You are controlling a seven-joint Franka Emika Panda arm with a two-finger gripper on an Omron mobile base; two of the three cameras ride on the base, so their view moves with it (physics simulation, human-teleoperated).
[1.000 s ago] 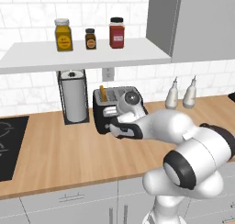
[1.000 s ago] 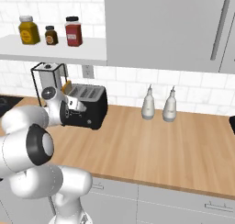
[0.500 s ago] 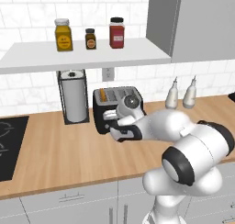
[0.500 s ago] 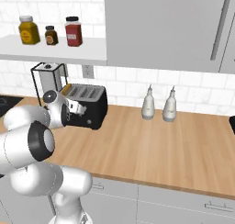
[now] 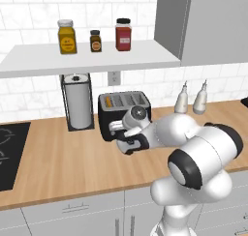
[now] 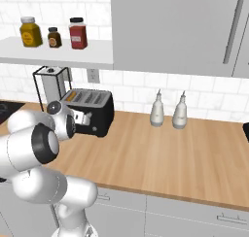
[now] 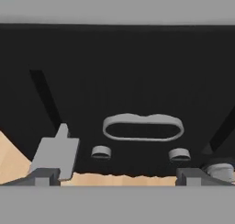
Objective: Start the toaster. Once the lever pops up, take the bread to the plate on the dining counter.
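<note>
The tool [image 5: 127, 142] sits low against the front face of the toaster [image 5: 123, 106], down near where that face meets the bench [image 5: 58, 167]. Through the hand camera its two fingertips stand well apart at the lower corners, so it is released and grasps nothing; between them lie the toaster's pale oval mark [image 7: 142, 127] and two small round marks below it. A pale flat lever [image 7: 57, 153] shows low on the toaster's front, just above one fingertip [image 7: 42, 178]; whether the finger touches it I cannot tell.

The toaster stands at the back edge of the bench, just beside the paper-towel holder [image 5: 77, 102], under the shelf [image 5: 87, 58] with its three jars. The two white bottles [image 6: 168, 110] stand apart from it along the same back edge. An orange-tan edge of the bread [image 5: 108, 102] shows in the slot nearest the holder.

As I judge it, the task is at its first step: the lever looks low, the tool is at it, and starting the toaster is either in hand or just finished. The bread is not yet lifted out. Waiting for the pop-up, taking the slice and carrying it to the plate on the dining counter are all left.
</note>
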